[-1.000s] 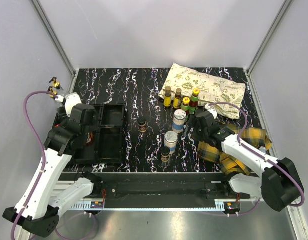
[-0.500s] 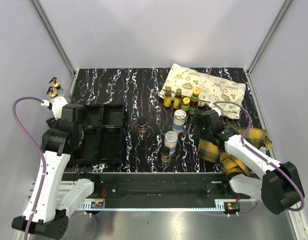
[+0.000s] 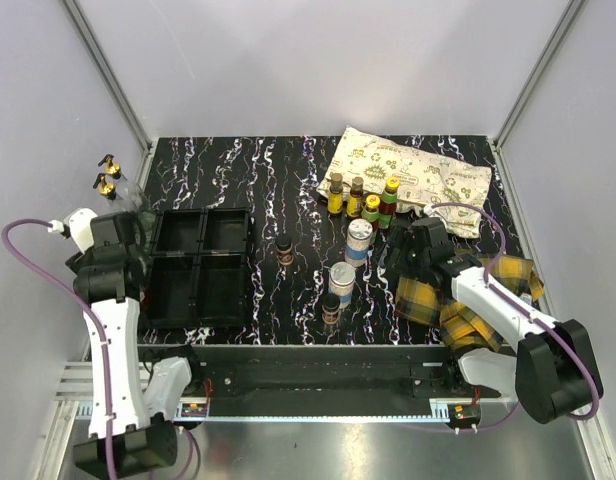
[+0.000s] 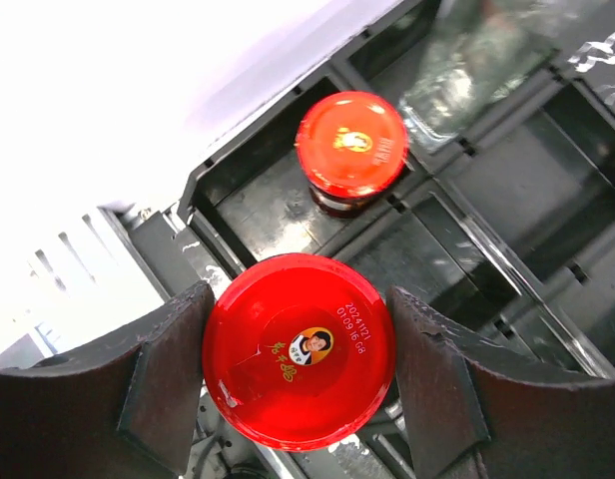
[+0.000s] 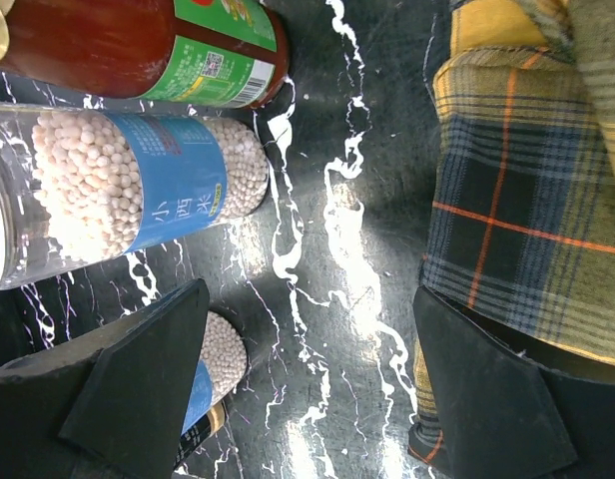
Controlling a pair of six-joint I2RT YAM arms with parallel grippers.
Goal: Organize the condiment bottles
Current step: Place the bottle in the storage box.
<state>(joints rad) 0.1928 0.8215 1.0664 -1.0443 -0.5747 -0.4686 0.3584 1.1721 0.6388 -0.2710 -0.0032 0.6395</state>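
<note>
Left gripper (image 4: 302, 371) clasps a red-lidded jar (image 4: 299, 344) — seen only from its wrist

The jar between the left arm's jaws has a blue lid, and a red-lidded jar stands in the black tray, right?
Not blue. The left wrist view shows the jar between the jaws has a red lid; the other red-lidded jar does stand in the black tray.

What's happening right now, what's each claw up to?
Left gripper shut on red-lidded jar above black tray. Second red-lidded jar already in a compartment. Right gripper open, empty, beside blue-labelled shaker. Plaid cloth close on its other side.
</note>
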